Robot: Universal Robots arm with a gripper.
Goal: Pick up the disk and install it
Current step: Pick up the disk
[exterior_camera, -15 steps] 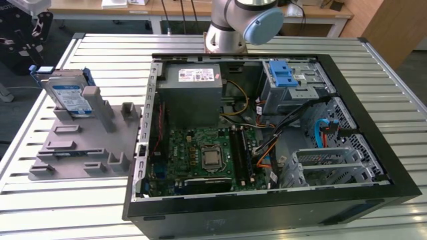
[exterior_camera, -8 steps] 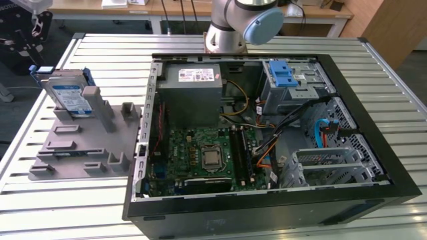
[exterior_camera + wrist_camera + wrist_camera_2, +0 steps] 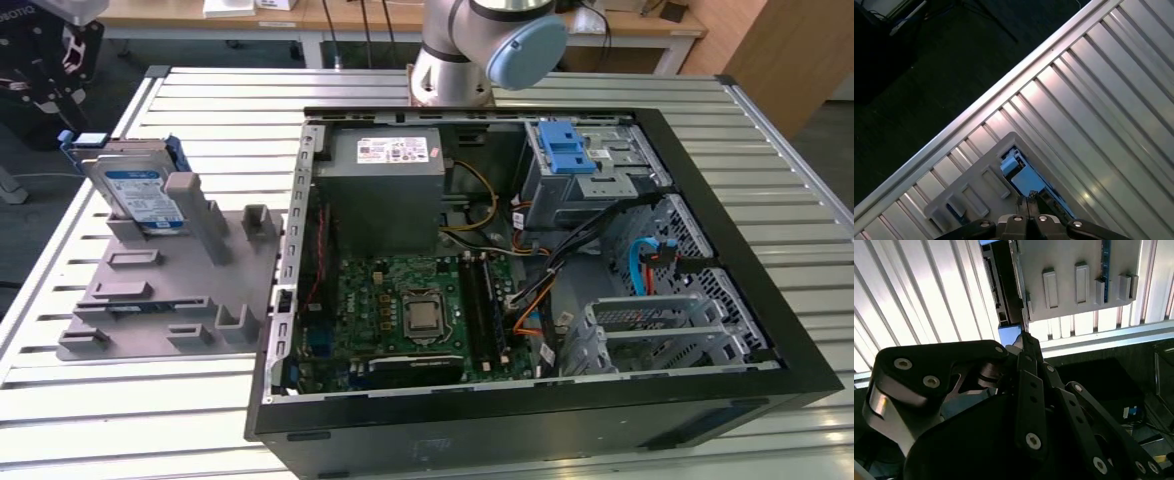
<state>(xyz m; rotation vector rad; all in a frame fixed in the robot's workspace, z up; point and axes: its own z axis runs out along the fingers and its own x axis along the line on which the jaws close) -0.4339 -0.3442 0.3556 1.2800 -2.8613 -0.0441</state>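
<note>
The disk (image 3: 138, 193), silver-grey with a white-and-blue label and blue edge rails, stands on edge in a grey holder (image 3: 134, 300) on the table (image 3: 134, 420), at the exterior view's left. The gripper (image 3: 1030, 199) hangs just above it, fingers pressed together and holding nothing.

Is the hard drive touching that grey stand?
Touching: the exterior view shows the disk standing upright, its lower edge seated between posts of the grey stand.
</note>
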